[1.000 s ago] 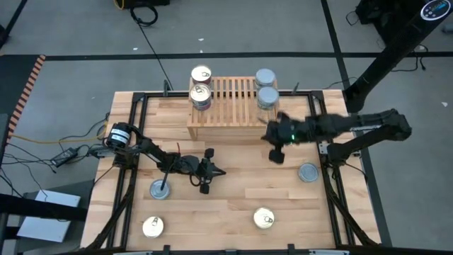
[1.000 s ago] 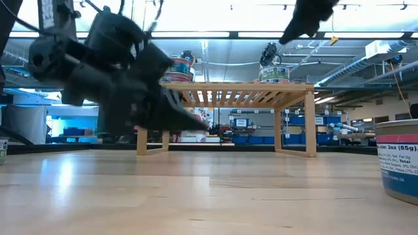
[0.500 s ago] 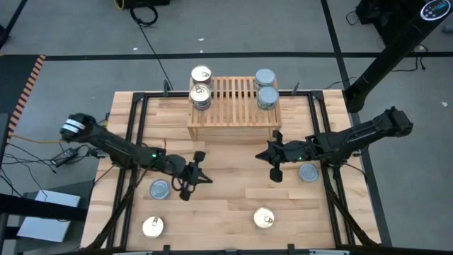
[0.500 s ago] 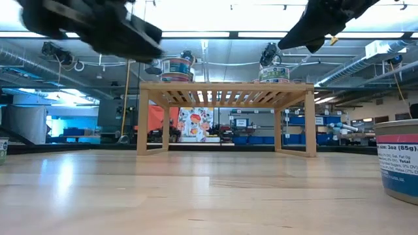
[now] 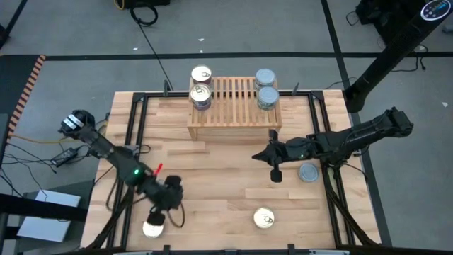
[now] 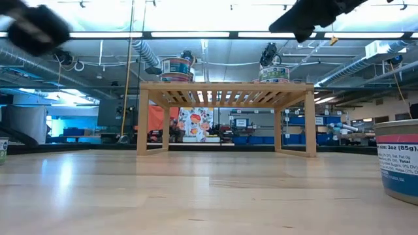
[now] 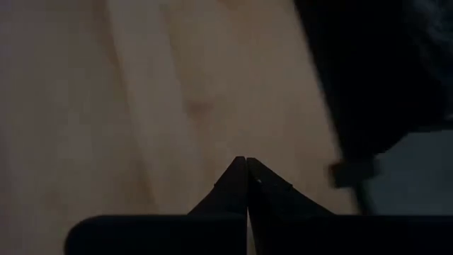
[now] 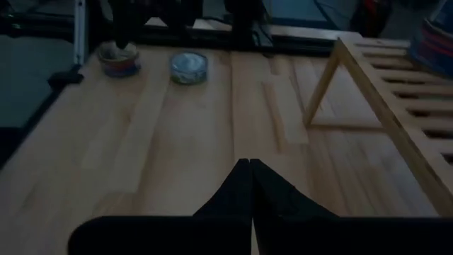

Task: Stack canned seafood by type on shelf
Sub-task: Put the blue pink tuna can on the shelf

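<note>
The wooden shelf (image 5: 233, 106) stands at the table's far side. Two gold-topped tins (image 5: 201, 85) rest on its left end, and two silver-topped tins (image 5: 266, 88) on its right end. Loose tins rest on the table: a silver one (image 5: 308, 172), a gold one (image 5: 264, 218), and another gold one (image 5: 150, 228) at the near left. A further silver tin (image 8: 188, 67) lies under my left arm. My left gripper (image 7: 246, 161) is shut and empty above the near-left tins. My right gripper (image 8: 245, 163) is shut and empty, hovering in front of the shelf.
Black frame rails (image 5: 131, 142) run along the table's left and right sides. Bare planks (image 5: 219, 184) lie between the two grippers. In the low view a blue-labelled tin (image 6: 398, 160) stands close at the right.
My left gripper has swung from the table's middle toward the near-left corner, rising and tipping downward, and now covers the near-left silver tin from above. My right gripper has drawn back from the shelf's front edge toward the near side and sunk a little.
</note>
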### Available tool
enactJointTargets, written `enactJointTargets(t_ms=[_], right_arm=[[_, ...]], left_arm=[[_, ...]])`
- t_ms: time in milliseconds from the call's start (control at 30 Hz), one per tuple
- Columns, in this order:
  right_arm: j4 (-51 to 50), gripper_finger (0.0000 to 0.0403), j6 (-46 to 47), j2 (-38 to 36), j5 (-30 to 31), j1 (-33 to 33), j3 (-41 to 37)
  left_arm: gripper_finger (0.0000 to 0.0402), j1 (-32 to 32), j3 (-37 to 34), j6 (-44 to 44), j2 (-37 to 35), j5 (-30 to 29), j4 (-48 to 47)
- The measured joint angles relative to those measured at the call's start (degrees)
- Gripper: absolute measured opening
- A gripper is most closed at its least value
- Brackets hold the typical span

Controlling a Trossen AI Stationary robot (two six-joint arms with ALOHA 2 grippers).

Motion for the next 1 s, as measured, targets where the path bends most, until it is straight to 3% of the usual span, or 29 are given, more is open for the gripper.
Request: enactJointTargets(t_ms=[233, 433, 733, 1000], right_arm=[[0.0, 0.0005, -2.3, 0.0, -5.6, -3.4, 2.7], [0.1, 0.0005, -6.8, 0.0, -6.0, -4.9, 3.7], [1.1, 0.0005, -10.4, 0.0, -6.0, -6.2, 3.8], [2.0, 0.0005, -10.6, 0.0, -6.0, -6.3, 3.8]], left_arm=[[0.0003, -10.3, 0.8, -20.8, 4.1, 0.1, 0.0], [0.0002, -14.8, 4.5, -30.8, 11.6, 2.0, 0.1], [0.0002, -16.5, 13.6, -33.3, 22.1, 4.0, -8.4], [0.0002, -16.7, 19.4, -33.9, 25.0, 3.1, -19.5]])
